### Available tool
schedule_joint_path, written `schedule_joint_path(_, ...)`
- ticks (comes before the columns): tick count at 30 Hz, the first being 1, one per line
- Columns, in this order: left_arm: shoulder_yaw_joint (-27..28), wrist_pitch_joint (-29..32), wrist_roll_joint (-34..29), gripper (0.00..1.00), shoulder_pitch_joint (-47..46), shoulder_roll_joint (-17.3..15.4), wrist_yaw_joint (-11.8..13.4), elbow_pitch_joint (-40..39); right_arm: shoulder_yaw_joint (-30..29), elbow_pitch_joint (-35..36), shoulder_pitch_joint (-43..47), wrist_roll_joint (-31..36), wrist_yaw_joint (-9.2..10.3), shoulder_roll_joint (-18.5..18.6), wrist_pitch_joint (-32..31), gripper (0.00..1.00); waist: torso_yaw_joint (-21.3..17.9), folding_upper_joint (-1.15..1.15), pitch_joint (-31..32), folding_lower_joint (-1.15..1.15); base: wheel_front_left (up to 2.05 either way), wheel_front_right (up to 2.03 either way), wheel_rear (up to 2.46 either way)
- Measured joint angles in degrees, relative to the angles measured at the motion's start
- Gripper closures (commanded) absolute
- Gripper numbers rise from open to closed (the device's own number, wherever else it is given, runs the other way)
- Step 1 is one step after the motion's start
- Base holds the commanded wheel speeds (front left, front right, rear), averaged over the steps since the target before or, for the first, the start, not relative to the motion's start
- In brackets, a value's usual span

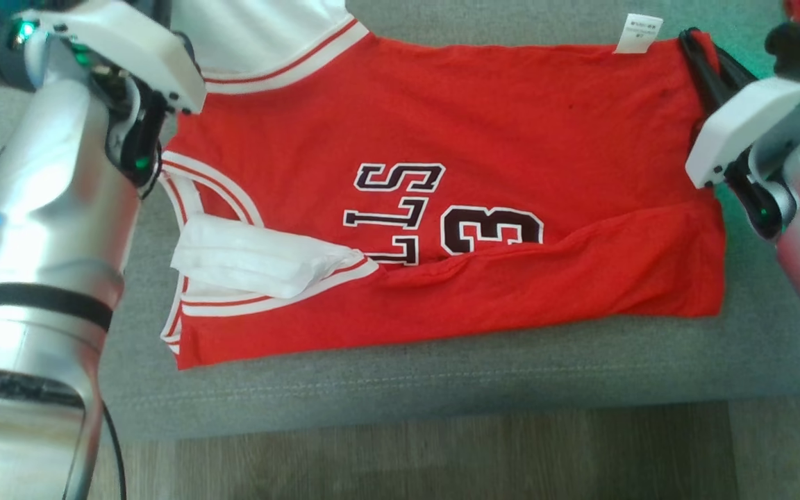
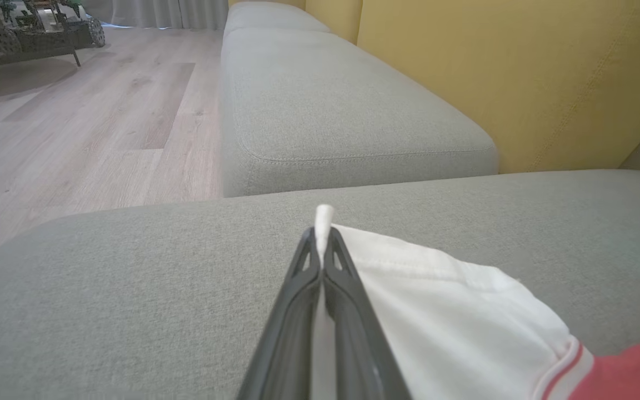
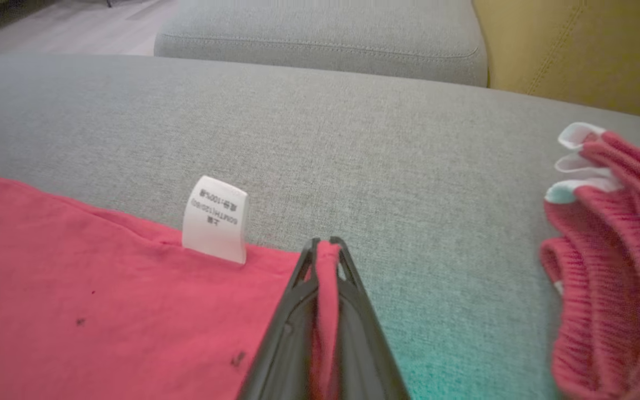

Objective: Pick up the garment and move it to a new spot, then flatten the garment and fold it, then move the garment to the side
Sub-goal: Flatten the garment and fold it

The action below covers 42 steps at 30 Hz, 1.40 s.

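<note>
The garment [image 1: 455,201] is a red short-sleeved jersey with white trim and dark lettering, spread on the grey sofa seat [image 1: 442,375], its near edge folded over. My left gripper [image 2: 324,236] is shut on the garment's white part [image 2: 442,294] at its far left corner. My right gripper [image 3: 325,247] is shut on the red hem [image 3: 131,289] at the far right corner, beside a white care label [image 3: 215,218]. The right gripper's dark fingers [image 1: 702,66] show at the garment's upper right in the head view.
A second red knitted garment [image 3: 609,250] with white trim lies on the seat to the right of my right gripper. A yellow backrest [image 2: 520,72] rises behind the cushions. Wooden floor [image 1: 442,451] runs along the seat's front edge.
</note>
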<state>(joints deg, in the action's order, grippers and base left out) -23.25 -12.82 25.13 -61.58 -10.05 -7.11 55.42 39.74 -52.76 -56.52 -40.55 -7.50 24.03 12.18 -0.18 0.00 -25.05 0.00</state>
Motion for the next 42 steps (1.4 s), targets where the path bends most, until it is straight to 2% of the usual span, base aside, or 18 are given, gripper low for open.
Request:
schedule_joint_path(9,0.34,-0.46,2.88,1.00,6.33,-0.33,-0.01,-4.52,-0.88,1.85,3.46,-1.20,0.00,2.00,2.21,1.00,1.45,0.00,3.68,0.00,0.00,0.00,0.00)
schedule_joint_path(17,-0.33,0.69,4.46,1.00,12.40,-1.32,-0.02,-11.61,-4.70,4.86,7.91,-0.18,0.00,4.00,2.29,1.00,3.50,0.00,6.02,0.00,0.00,0.00,0.00)
schedule_joint_path(28,-2.64,5.23,6.82,1.00,22.54,-5.44,-0.02,-22.16,-5.38,8.16,13.69,0.22,0.00,5.73,2.29,1.00,5.34,0.00,8.75,0.00,0.00,0.00,0.00)
schedule_joint_path(36,-4.69,10.12,7.80,1.00,30.38,-9.28,0.02,-31.15,-4.95,11.31,17.13,-1.38,0.00,8.83,2.23,1.00,6.07,0.00,9.84,0.00,0.00,0.00,0.00)
schedule_joint_path(42,-5.79,13.40,8.46,1.00,34.40,-11.79,0.40,-36.48,-1.97,15.73,20.05,-3.22,-0.01,11.40,-1.46,1.00,5.84,0.00,10.31,0.00,0.00,0.00,0.00)
